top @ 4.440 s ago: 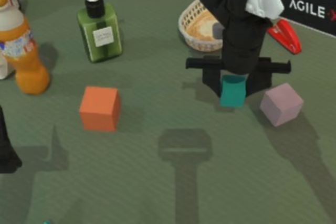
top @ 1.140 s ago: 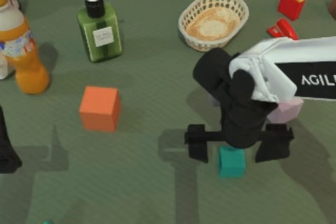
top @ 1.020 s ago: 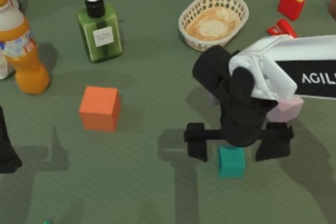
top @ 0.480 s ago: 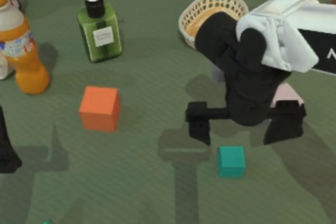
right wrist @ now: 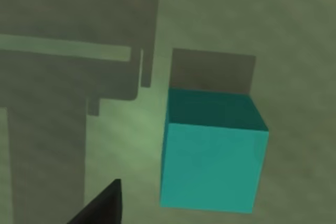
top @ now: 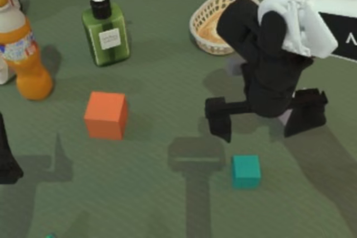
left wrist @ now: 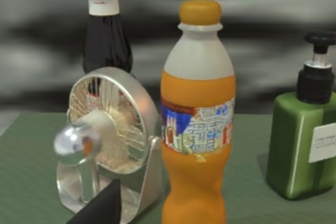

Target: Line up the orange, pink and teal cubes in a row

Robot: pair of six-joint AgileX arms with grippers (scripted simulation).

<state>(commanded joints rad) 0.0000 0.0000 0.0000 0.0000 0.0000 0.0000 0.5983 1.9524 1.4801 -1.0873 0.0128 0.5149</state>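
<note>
My right gripper [top: 266,118] hangs above the table right of centre, its two black fingers spread wide with nothing between them. Just below it in the top view, apart from both fingers, the small matte teal cube [top: 246,171] sits flat on the green table mat [top: 156,193]. The right wrist view shows the same cube [right wrist: 212,153] close up, square to the mat and free on all sides, with one dark fingertip at the picture's edge.

Only a sliver of the pale pink-lilac cube [top: 285,117] shows, tucked under the right gripper's body, so I cannot tell how it is turned. The largest, bright orange matte cube [top: 105,114] stands well apart on the left half of the table, clear of its neighbours.

I judge all three cubes to be stiff, light and not fragile, with plain flat faces that should hold well in the fingers. The sensible hold is on two opposite side faces, fingers coming straight down and centred so a cube does not twist.

Behind the orange cube stand an orange drink bottle with a printed label [top: 22,48] and a green pump dispenser [top: 105,29]; a woven basket [top: 207,23] lies behind the right gripper.

My left arm is parked at the table's left edge, facing a dark sauce bottle with a red cap [left wrist: 106,35] and a small silver fan [left wrist: 113,135].
</note>
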